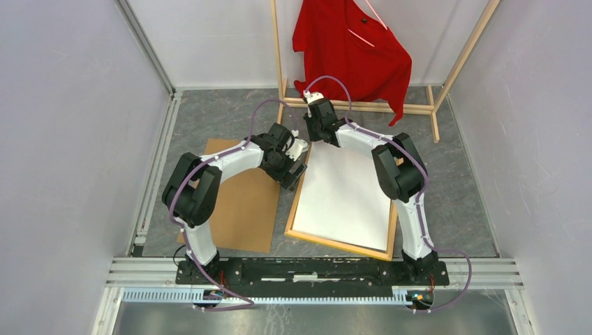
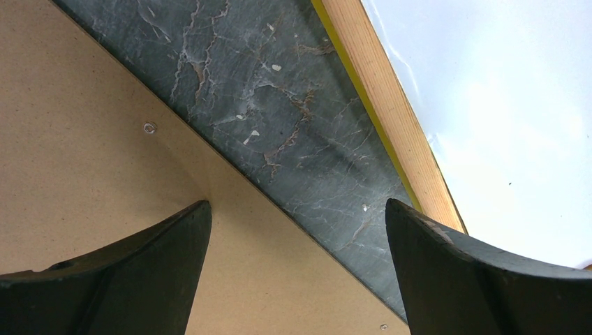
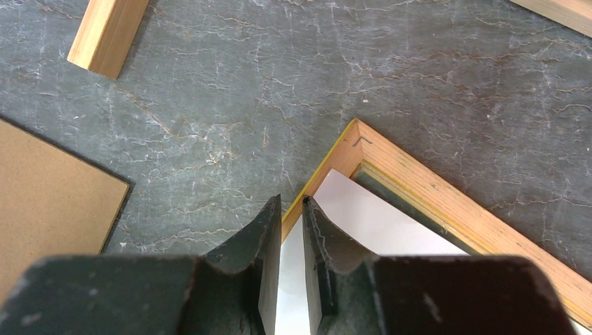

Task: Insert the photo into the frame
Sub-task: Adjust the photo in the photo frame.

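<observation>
Near edge: 2 arm bases bolted on 1 black mounting rail (image 1: 307,271), left and right.

Frame (image 1: 335,244): 1, lying flat on the grey table (image 1: 209,118) in front of the right arm, plain wood side up, yellow showing along its outer edge and the far rail's inner edge.

Photo (image 1: 345,195): 1, white side up, inside the frame's opening. By the far left corner a dark strip shows between sheet and far rail.

Backing board (image 1: 244,209): 1, brown, flat, left of the frame, apart from it.

Far side: 1 wooden clothes rack (image 1: 419,108), 1 red shirt (image 1: 352,49) on it.

Left gripper (image 1: 292,171): fingers spread wide over the board's right edge and the table strip between board and frame, holding nothing.

Right gripper (image 3: 291,206): at the frame's far left corner, fingers almost together. White photo shows in the slit, but whether they clamp it cannot be told.
</observation>
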Robot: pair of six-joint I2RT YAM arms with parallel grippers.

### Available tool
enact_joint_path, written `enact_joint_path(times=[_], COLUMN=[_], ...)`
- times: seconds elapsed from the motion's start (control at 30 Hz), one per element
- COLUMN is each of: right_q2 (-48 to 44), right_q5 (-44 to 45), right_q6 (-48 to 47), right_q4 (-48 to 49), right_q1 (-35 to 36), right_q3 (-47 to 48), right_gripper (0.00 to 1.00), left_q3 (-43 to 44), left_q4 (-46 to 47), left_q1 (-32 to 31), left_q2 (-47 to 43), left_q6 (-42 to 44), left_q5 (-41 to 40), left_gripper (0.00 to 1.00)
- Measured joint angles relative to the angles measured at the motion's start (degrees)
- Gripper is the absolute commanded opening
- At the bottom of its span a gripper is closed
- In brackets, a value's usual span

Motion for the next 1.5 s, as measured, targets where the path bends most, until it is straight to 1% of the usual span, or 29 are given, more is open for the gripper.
enact_joint_path(times=[0.5,0.93,1.13,1.27,1.5], right_q2=[0.0,-0.4,-1.3,-1.8,-2.7], right_q5=[-2.2,-6.1,-6.9,-8.2,-9.6], right_q6=[2.3,5.9,6.7,7.2,7.8], right_q4=[2.1,8.4,8.8,8.9,8.9], right_q1=[-0.2,-2.4,-2.6,-2.7,-3.0], right_q3=[-0.3,-5.6,-6.8,-7.3,-7.4], right_gripper=[0.18,0.17,0.17,0.18,0.18], left_q3=[0.0,-0.2,-0.2,0.7,1.5], left_q4=[0.0,0.1,-0.4,-2.3,-2.8], left_q1=[0.0,0.0,0.0,0.0,0.0], left_q2=[0.0,0.0,-0.7,-1.4,-1.7], left_q6=[0.0,0.0,0.0,0.0,0.0], left_q5=[0.0,0.0,0.0,1.8,6.7], left_gripper=[1.00,1.00,1.00,1.00,1.00])
